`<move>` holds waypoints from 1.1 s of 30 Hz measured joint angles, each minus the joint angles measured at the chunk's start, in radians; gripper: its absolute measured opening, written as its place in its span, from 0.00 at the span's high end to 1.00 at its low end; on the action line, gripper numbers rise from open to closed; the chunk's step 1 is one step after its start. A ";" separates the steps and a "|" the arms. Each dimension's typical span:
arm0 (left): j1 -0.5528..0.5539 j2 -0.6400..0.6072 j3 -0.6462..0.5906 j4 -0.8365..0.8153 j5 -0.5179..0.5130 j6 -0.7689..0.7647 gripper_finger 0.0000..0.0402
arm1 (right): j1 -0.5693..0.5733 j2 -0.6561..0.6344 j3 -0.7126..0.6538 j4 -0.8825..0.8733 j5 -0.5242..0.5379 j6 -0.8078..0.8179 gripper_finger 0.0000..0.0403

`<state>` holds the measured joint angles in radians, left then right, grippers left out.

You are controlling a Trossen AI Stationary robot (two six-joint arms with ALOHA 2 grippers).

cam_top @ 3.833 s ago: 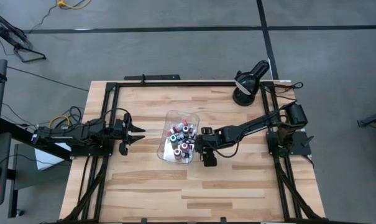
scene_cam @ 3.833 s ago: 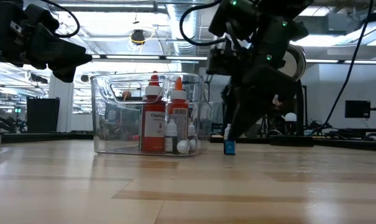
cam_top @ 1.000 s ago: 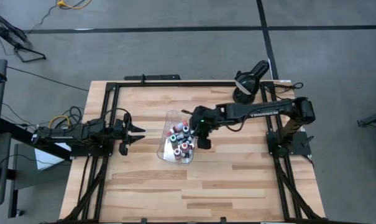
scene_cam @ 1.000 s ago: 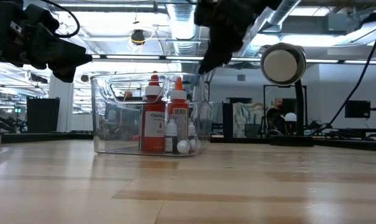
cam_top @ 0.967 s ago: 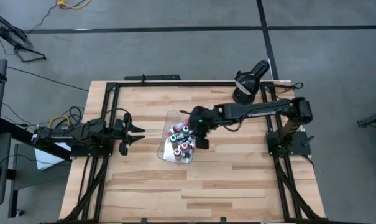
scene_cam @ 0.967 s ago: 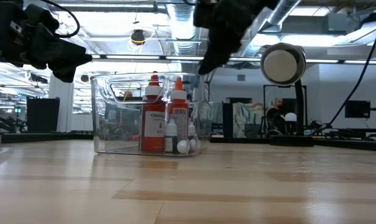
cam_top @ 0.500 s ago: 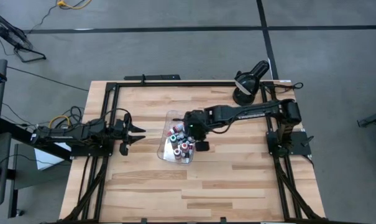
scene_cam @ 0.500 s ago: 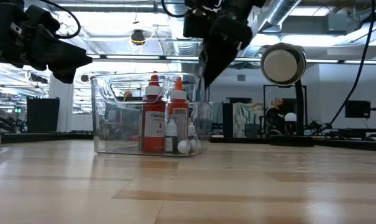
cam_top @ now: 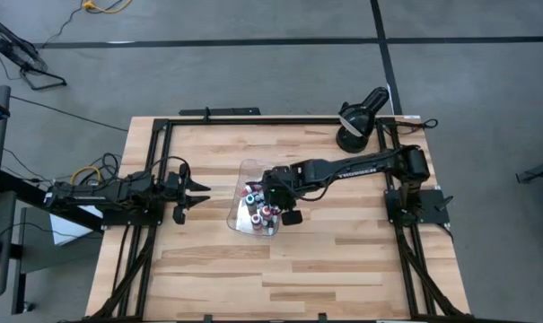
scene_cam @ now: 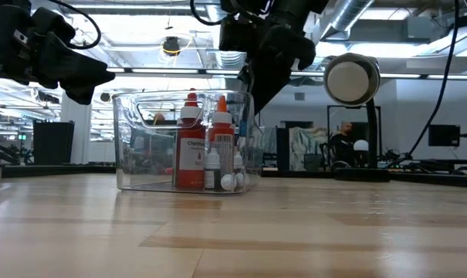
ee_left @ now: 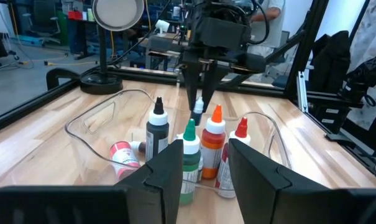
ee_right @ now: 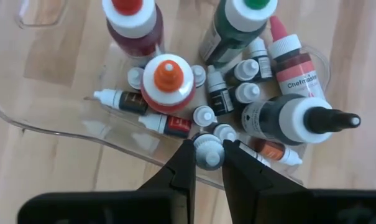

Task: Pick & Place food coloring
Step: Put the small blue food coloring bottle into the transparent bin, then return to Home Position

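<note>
Right gripper (ee_right: 208,163) hangs over the near rim of the clear tray (ee_right: 63,127), its fingers (ee_right: 183,167) pinched on a tiny white-capped bottle (ee_right: 207,151) of food coloring, held above the tray's contents. Below it, the other food coloring bottles (ee_right: 234,87) stand and lie crowded inside the tray, among them an orange-capped bottle (ee_right: 168,79) and a green one (ee_right: 240,22). Left gripper (cam_top: 192,193) waits to the tray's left, off the wood, fingers spread
</note>
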<state>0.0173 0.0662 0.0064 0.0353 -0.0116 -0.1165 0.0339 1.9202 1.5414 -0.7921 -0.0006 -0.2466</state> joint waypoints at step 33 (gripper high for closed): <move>0.000 0.000 0.000 0.000 0.000 0.000 0.71 | -0.002 -0.029 -0.003 0.017 -0.023 0.003 0.68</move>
<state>0.0170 0.0662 0.0066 0.0349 -0.0116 -0.1166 0.0316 1.8915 1.5387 -0.7756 -0.0231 -0.2441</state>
